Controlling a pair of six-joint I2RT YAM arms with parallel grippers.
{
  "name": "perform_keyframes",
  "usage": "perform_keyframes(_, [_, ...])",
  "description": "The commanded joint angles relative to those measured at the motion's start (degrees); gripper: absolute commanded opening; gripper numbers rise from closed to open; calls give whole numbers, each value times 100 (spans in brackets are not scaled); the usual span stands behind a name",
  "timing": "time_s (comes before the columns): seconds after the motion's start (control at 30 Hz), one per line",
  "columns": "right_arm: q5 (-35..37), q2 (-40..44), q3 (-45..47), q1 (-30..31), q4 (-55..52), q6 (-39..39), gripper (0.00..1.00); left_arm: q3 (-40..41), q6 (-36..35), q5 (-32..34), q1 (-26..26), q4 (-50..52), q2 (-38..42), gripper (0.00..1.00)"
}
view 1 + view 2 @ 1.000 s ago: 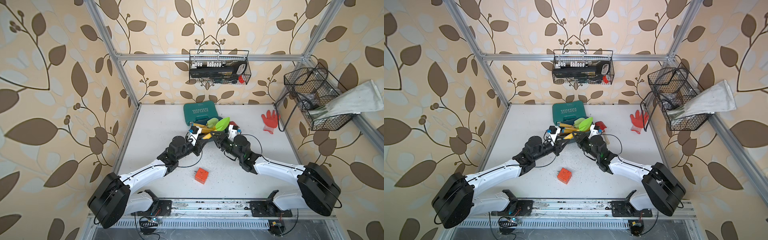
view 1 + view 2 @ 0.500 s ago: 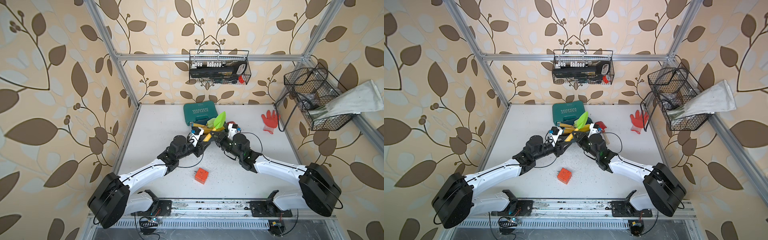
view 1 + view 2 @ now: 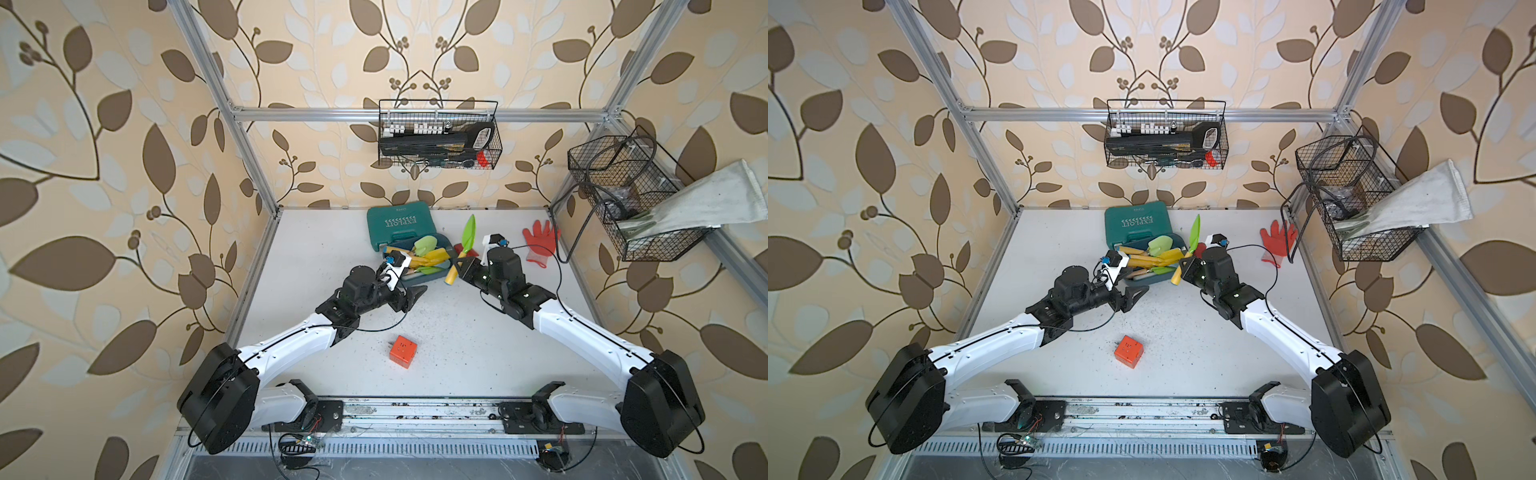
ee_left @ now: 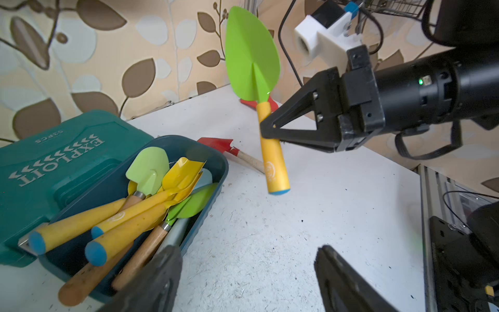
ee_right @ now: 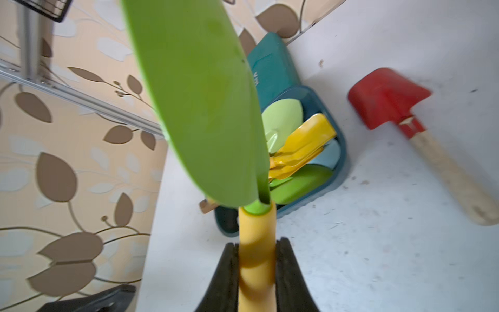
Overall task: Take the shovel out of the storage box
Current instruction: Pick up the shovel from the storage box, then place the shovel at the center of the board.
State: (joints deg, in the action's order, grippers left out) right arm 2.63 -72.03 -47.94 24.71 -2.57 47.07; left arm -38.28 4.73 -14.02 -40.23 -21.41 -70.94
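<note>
Shovel hangs in right claw outside storage box.

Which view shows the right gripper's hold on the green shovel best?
The left wrist view: the whole green shovel shows, the right gripper shut on its yellow handle. The right wrist view shows the grip close but crops the blade. Both top views show it small.

Green tool case: I read "EXPLOIT" beside a chevron row on the lid; a smaller line ends "PCS", its digits unclear to me.
</note>
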Motion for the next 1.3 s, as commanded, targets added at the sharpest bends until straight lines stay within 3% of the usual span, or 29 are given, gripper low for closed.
perform_keyframes(0.0, [316,7,-409,-355,-1126,-1139,6,-342,-25,570,-47,358,65,84])
perform_keyframes(0.23, [1098,-555,-1127,-1166,-2125,-2125,6,-641,73,1026,-54,874,-146,86])
perform_keyframes(0.43, [1690,-1346,-1713,-1528,-2299,-2626,3,-813,212,1123,-50,1154,-252,95])
perform_keyframes(0.83, [2431,-3997,-3635,-1539,-3320,-3576,5,-900,243,1204,-47,1376,-178,96])
perform_keyframes(1.1, [2404,-4828,-4204,-1490,-3607,-3822,7,-945,274,1195,-48,1412,-257,97])
perform_keyframes(1.27, [2603,-5078,-4434,-1352,-3733,-3955,16,-954,274,1206,-50,1428,-269,97])
